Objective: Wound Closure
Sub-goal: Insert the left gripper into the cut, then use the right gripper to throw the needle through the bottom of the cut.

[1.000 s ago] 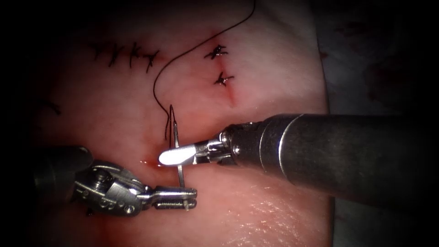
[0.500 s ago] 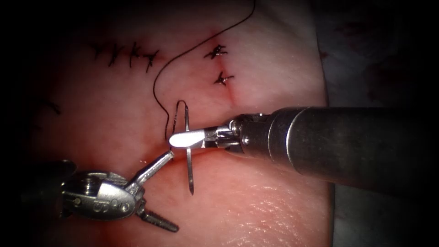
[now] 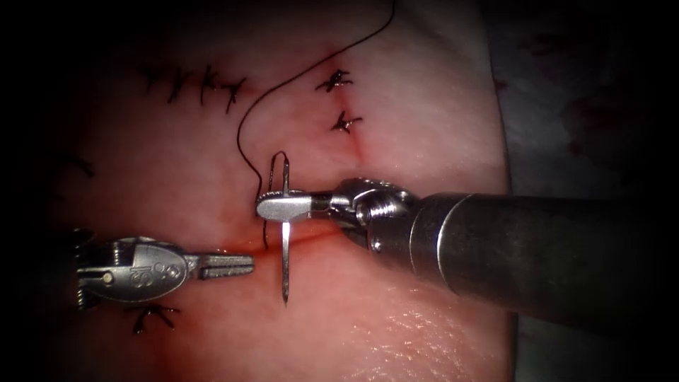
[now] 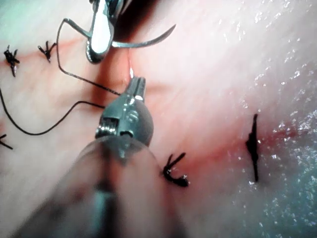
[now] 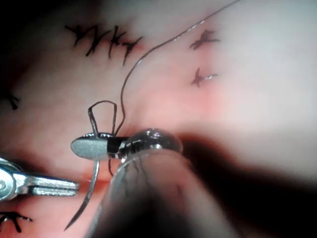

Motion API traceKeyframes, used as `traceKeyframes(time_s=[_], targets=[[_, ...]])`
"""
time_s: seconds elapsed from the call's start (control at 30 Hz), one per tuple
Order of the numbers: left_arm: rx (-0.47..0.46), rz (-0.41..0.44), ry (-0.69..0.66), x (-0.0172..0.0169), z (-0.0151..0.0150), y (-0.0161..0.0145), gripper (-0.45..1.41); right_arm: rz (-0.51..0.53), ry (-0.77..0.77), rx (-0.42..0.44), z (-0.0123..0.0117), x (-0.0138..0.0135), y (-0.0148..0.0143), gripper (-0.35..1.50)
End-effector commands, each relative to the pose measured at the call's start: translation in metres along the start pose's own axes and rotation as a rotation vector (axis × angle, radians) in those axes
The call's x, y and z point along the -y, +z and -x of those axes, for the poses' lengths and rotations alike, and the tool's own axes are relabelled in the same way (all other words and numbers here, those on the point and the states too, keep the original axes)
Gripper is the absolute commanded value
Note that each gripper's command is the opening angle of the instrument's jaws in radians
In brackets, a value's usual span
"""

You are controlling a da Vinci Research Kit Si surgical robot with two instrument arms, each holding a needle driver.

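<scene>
Several stitches (image 3: 191,86) were already tied. The right tool (image 3: 284,206) gripped the needle (image 3: 285,262) near its thread (image 3: 244,134) end, clear of the tissue (image 3: 396,332); the left tool (image 3: 230,265), jaws closed, held nothing.

A grey-blue drape (image 3: 566,106) lies beyond the right edge of the specimen, faintly spotted with red. Its surface is dim and flat. It also shows as a pale green strip (image 4: 302,198) in the left wrist view.
</scene>
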State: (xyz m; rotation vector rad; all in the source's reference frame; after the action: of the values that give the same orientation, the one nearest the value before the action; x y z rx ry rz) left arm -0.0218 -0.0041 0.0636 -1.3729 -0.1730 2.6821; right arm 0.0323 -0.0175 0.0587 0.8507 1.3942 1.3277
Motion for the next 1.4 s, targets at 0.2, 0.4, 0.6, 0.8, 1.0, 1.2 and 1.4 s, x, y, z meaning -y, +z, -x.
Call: traceKeyframes(time_s=[0.2, 0.4, 0.6, 0.8, 1.0, 1.2, 1.4], targets=[[0.181, 0.113, -0.055, -0.0001, 0.0052, 0.0045, -0.45, -0.001, -0.053, 0.000, 0.0001, -0.0003, 0.0010, -0.35], [0.224, 0.134, -0.093, 0.0014, 0.0074, 0.0058, -0.45, -0.003, -0.099, -0.002, 0.0005, -0.0004, 0.0010, -0.35], [0.274, 0.129, -0.109, 0.0025, 0.0082, 0.0062, -0.45, -0.001, -0.162, 0.001, 0.0012, -0.0009, 0.0009, -0.35], [0.373, 0.194, -0.121, 0.0019, 0.0088, 0.0069, -0.45, 0.008, -0.236, -0.002, 0.0009, -0.0017, 0.0008, -0.35], [0.445, 0.239, -0.191, 0.0013, 0.0090, 0.0072, -0.45, 0.025, -0.379, -0.009, 0.0001, -0.0027, 0.0013, -0.35], [0.449, 0.248, -0.246, 0.0010, 0.0087, 0.0072, -0.03, 0.046, -0.500, -0.043, -0.0004, -0.0037, 0.0025, -0.35], [0.452, 0.237, -0.291, 0.0008, 0.0087, 0.0071, 0.00, 0.071, -0.684, -0.057, -0.0002, -0.0036, 0.0036, -0.35]])
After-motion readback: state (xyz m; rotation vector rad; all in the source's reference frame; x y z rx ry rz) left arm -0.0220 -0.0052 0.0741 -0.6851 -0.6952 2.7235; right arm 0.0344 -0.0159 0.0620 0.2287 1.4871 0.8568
